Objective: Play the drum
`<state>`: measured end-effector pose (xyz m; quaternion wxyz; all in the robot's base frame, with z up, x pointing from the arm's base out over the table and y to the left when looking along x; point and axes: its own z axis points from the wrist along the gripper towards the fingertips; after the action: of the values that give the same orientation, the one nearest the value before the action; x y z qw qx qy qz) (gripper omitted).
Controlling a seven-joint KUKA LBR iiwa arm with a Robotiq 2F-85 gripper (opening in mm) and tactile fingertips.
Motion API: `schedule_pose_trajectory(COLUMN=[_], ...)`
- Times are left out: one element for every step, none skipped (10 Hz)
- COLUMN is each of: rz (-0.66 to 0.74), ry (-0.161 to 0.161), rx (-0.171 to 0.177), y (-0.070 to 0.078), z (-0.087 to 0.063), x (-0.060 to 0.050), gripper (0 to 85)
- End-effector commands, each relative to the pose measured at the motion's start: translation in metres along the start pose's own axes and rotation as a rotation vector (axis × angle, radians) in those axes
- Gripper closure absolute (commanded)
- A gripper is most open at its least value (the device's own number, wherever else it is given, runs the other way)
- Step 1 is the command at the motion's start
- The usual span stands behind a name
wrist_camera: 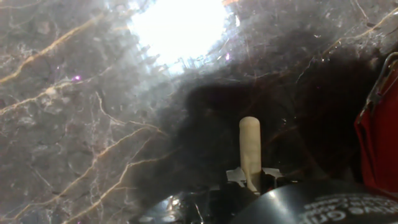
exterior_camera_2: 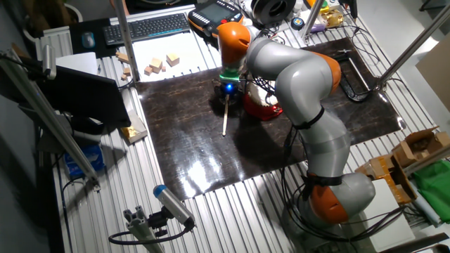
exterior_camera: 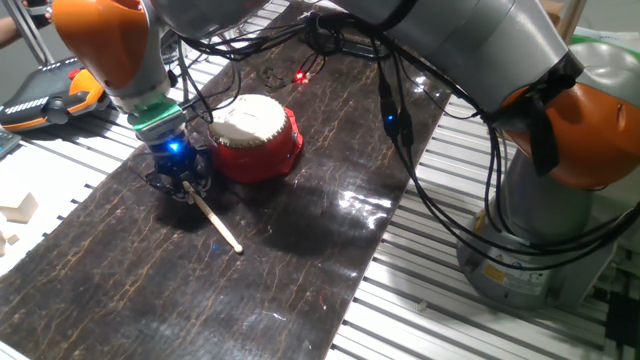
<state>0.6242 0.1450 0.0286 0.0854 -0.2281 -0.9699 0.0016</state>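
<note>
Dark marbled sheeting covers the counter (exterior_camera: pixel 300 260), and on it everything of the task is set. The gripper (exterior_camera: pixel 178 180) is held low over this sheet, and its jaws appear to be clamped on one end of a thin pale stick (exterior_camera: pixel 215 223), though the grip itself is partly hidden in every view. From the jaws the stick is seen to run outward along the sheet, its long axis pointing away from the drum (exterior_camera: pixel 256 137) rather than towards it. The drum, red-bodied with a cream skin, is placed just beside the gripper; in the hand view only its red wall (wrist_camera: pixel 378 149) is caught at the right edge. A swing of the stick's free end up and over onto the skin is judged to be needed. White lettering on the black housing is seen in the hand view but cannot be read.
</note>
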Motion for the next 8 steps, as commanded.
schedule_pose_trajectory(rz=[-0.001, -0.009, -0.011, -0.012, -0.015, -0.016, -0.023, -0.029], ry=[0.001, 0.004, 0.009, 0.013, 0.015, 0.018, 0.018, 0.018], rx=[0.0, 0.002, 0.006, 0.005, 0.007, 0.004, 0.004, -0.002], y=[0.0, 0.0, 0.001, 0.002, 0.0, -0.004, -0.01, -0.018], z=[-0.001, -0.007, -0.014, -0.024, -0.034, -0.046, -0.056, -0.067], x=[0.0, 0.001, 0.001, 0.003, 0.003, 0.003, 0.003, 0.002], gripper=[64.7, 65.0, 65.3, 67.0, 68.7, 70.0, 70.0, 70.0])
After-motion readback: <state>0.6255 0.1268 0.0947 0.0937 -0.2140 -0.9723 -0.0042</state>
